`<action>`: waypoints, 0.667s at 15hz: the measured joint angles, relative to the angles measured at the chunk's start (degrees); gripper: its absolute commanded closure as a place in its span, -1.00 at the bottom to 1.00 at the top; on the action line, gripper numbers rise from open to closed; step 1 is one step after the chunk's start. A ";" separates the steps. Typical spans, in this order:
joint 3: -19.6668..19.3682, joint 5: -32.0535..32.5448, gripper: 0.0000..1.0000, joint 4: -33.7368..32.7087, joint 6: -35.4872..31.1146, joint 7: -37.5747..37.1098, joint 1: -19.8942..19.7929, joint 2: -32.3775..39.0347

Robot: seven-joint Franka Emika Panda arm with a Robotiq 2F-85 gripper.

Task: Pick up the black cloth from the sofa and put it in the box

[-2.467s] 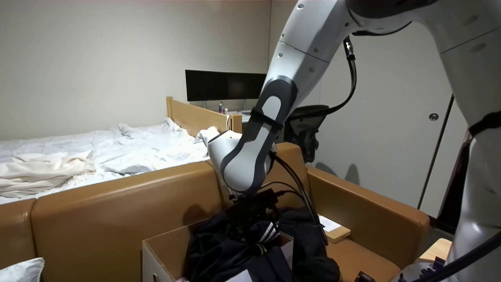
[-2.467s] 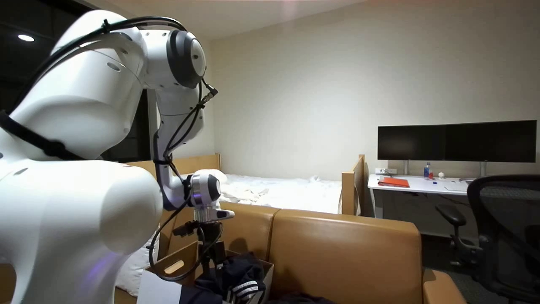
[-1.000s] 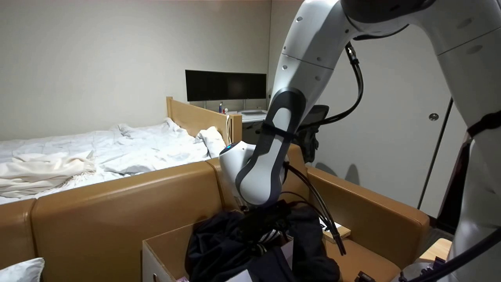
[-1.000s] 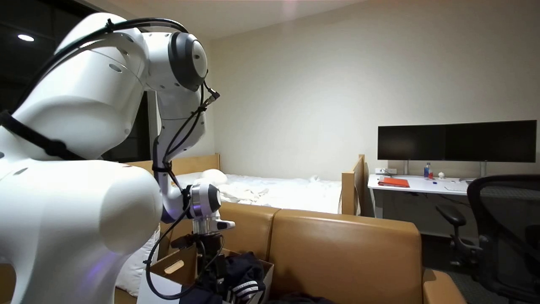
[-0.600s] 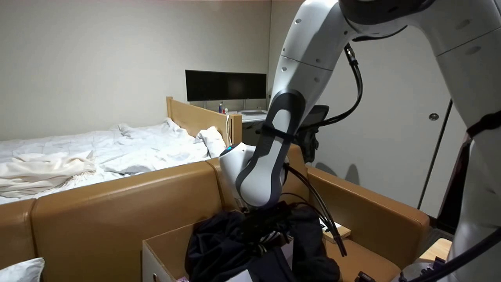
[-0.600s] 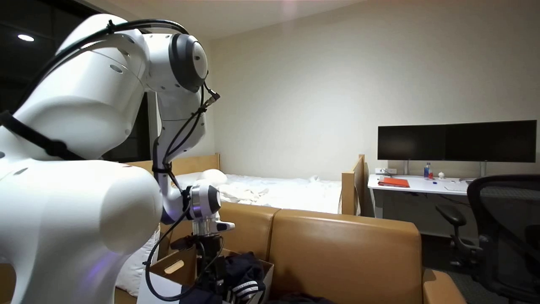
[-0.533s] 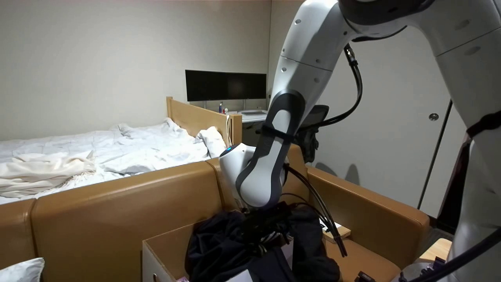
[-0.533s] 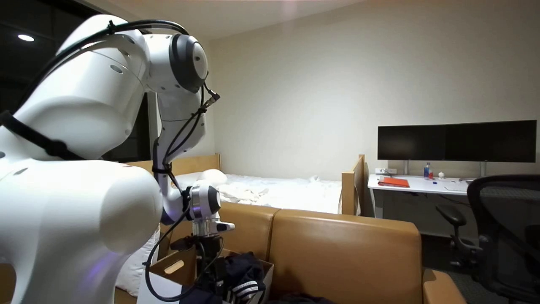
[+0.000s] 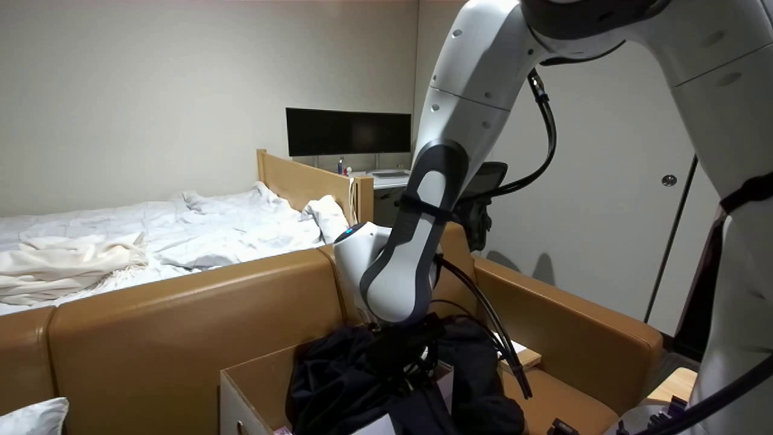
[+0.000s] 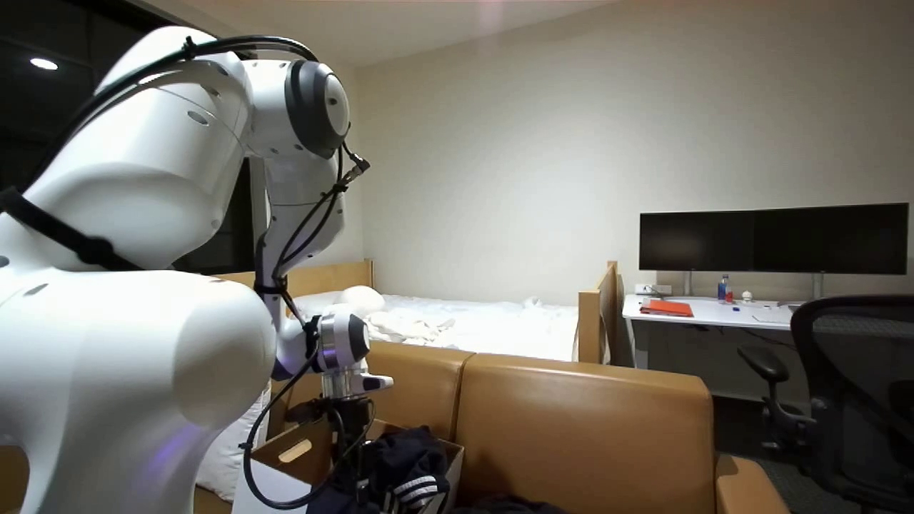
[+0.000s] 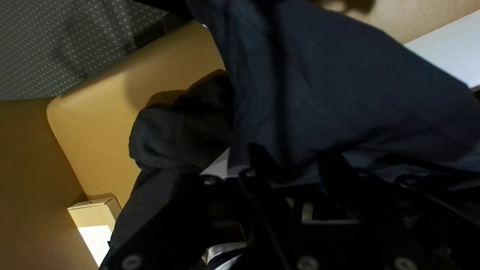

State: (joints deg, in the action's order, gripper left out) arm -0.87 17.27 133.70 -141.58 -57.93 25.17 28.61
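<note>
I had my gripper (image 11: pixel 293 153) pointing down at the box (image 9: pixel 232 405), right up against the black cloth (image 10: pixel 410 460). That cloth lay heaped in the box, white stripes (image 10: pixel 418 491) banding it in an exterior view, and part of it draped over the rim. On the wrist view the 2 fingers (image 11: pixel 258 163) stood a little apart with cloth at the tips, but it was black on black down there, and I couldn't tell whether they had pinched any of it or were simply loose around it. More dark fabric (image 9: pixel 483 380) lay on the sofa (image 9: pixel 199 326) just beside the box; whether it joined onto the heap, I couldn't make out. Near the armrest (image 9: pixel 567 326) I could see a small carton (image 9: pixel 525 360), tan and white. The robot's arm (image 9: pixel 465 78) bent over all this from above. Behind the sofa back were the bed's wooden end (image 9: pixel 308 181) and rumpled white bedding (image 9: pixel 199 223). In an exterior view, 2 monitors (image 10: pixel 771 239) stood above a white desk (image 10: pixel 710 314), with an orange folder (image 10: pixel 665 308) on it and a black chair (image 10: pixel 850 421) in front.
</note>
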 measured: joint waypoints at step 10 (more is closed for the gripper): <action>-0.10 0.00 0.99 -1.76 0.01 -0.01 0.01 0.66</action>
State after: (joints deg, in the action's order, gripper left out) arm -0.98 17.27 131.94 -141.57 -57.94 25.18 29.27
